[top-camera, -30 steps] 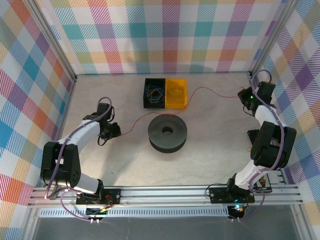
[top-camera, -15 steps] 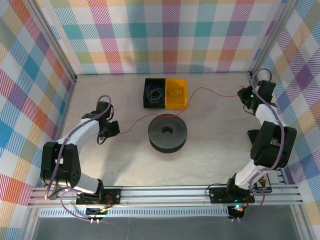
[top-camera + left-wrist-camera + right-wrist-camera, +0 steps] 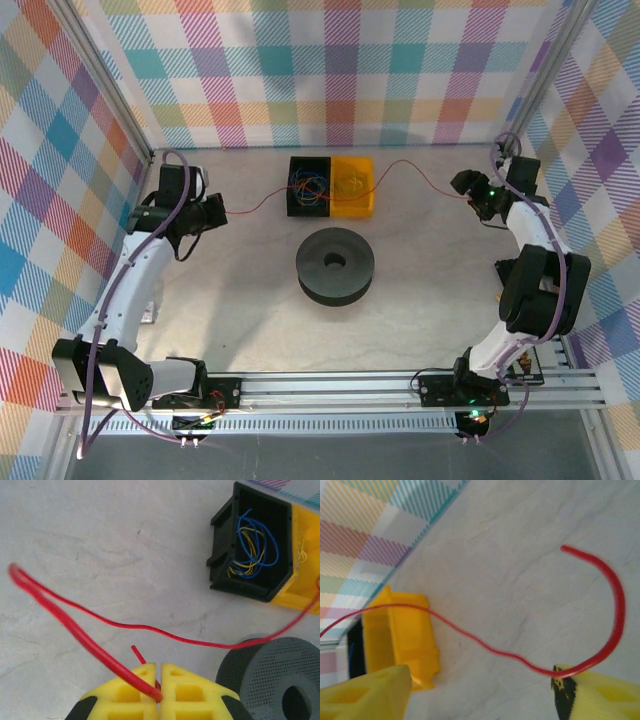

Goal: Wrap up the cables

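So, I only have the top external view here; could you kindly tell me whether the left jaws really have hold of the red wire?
Observer: Yes. In the left wrist view the left gripper has its jaws pressed together on the red wire, and a short stub pokes out beside the pinch.
Operator: Thank you. And is the right side gripping it too?
Observer: No. In the right wrist view the right gripper has its jaws wide apart. The wire only runs up to one jaw, and its free end curls away loose.
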You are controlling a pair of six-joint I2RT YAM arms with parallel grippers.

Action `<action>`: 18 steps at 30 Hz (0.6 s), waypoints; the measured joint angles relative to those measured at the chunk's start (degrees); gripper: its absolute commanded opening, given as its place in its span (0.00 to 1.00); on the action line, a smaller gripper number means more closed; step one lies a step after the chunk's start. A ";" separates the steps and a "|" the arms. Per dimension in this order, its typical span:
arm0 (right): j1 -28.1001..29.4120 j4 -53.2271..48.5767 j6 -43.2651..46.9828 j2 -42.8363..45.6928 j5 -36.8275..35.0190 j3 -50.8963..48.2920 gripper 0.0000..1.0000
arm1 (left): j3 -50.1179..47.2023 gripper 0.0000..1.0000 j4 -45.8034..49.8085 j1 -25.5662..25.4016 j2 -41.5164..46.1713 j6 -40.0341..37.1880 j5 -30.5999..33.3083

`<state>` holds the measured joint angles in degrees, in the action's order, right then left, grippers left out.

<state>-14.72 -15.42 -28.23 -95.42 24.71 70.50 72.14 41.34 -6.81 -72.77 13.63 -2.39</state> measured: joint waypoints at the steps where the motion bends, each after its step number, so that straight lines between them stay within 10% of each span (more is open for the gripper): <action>1: 0.22 -0.81 0.35 1.16 0.61 0.00 0.92 | 0.57 0.00 0.44 0.00 0.00 -0.02 0.07; 13: 1.64 -2.82 -0.46 6.88 7.50 1.40 0.99 | 6.10 0.00 0.55 -0.02 -0.11 -0.31 -0.76; 18: 11.21 -7.58 9.03 6.95 10.47 8.28 0.99 | 6.12 0.00 0.20 -0.09 -0.11 -1.53 -3.15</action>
<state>-3.51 -23.00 -19.20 -88.47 35.18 78.78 78.26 41.54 -6.90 -72.88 12.10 -5.54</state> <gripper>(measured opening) 0.989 0.064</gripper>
